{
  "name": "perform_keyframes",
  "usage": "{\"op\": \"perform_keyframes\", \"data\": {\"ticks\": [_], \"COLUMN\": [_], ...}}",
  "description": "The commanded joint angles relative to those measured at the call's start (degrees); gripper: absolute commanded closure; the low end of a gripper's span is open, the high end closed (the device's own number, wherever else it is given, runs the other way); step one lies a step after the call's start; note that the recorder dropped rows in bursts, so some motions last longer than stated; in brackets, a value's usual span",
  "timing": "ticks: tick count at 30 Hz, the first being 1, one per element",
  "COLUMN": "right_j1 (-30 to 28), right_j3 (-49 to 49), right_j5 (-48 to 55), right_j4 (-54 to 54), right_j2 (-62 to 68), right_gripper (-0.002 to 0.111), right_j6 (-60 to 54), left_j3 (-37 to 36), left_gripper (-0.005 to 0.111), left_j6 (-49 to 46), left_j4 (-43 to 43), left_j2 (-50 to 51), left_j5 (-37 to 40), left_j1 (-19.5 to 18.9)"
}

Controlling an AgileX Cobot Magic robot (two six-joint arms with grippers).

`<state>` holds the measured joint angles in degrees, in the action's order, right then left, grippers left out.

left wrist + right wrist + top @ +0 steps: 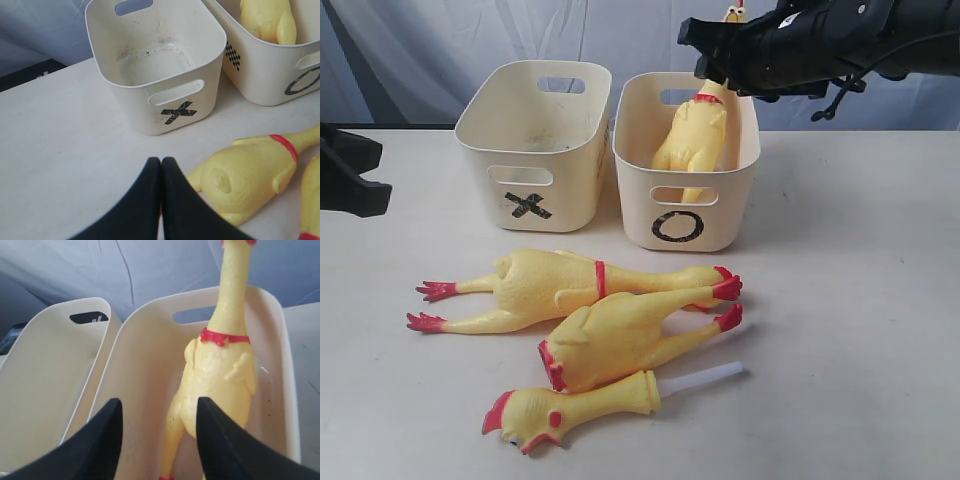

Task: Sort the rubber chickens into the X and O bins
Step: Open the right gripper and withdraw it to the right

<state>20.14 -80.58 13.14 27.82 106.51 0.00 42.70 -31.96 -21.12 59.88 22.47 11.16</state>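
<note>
Exterior view shows a cream plastic tub with rounded corners and a black O (688, 215) standing on the pale surface (860, 330). Inside this O tub a yellow rubber chicken with a red neck band (692, 135) stands nearly upright, feet down and its long neck rising past the rim at the tub's far wall. The black right pincer (720, 55) hangs over that far rim. In the right wrist view it (159, 405) is released, jaws part open, with the chicken's body beyond the gap and nothing pinched.

Just beside the O tub stands a matching cream tub marked with a black X (533, 150), its floor smudged dark. In front of the O tub three more toys lie on the surface:
- a long yellow chicken with red feet (560, 285), nearest the tub;
- a second yellow chicken body (620, 340), touching the first;
- a yellow head-and-neck piece with a white tube (570, 405), farthest from the tub.

The black left pincer (161, 165) is clenched, fingertips pressed together, high over the surface on the X side, apart from the O tub.
</note>
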Motion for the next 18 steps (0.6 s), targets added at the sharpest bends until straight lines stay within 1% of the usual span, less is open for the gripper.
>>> {"op": "perform_keyframes", "data": {"ticks": [1,6,12,18], "right_j1": [-0.08,0.02,0.02,0.02], "right_j3": [0.17,0.17,0.17,0.17], "right_j5": [3.72,7.55,18.44,27.63], "right_j4": [-0.58,-0.58,-0.45,-0.37], "right_j2": [-1.51,-5.55,-10.46,-14.26], "right_gripper": [0.063,0.063,0.063,0.063], "right_j6": [-2.69,-6.15,-15.05,-18.74], "left_j3": [0.29,0.29,0.29,0.29], "left_gripper": [0.107,0.107,0.107,0.107], "left_j6": [0.41,0.41,0.41,0.41], "left_j4": [-0.47,-0.47,-1.23,-1.24], "left_j2": [-0.20,-0.20,-0.20,-0.20], "left_j5": [-0.16,-0.16,-0.04,0.32], "left_j1": [-0.19,-0.19,-0.19,-0.19]}}
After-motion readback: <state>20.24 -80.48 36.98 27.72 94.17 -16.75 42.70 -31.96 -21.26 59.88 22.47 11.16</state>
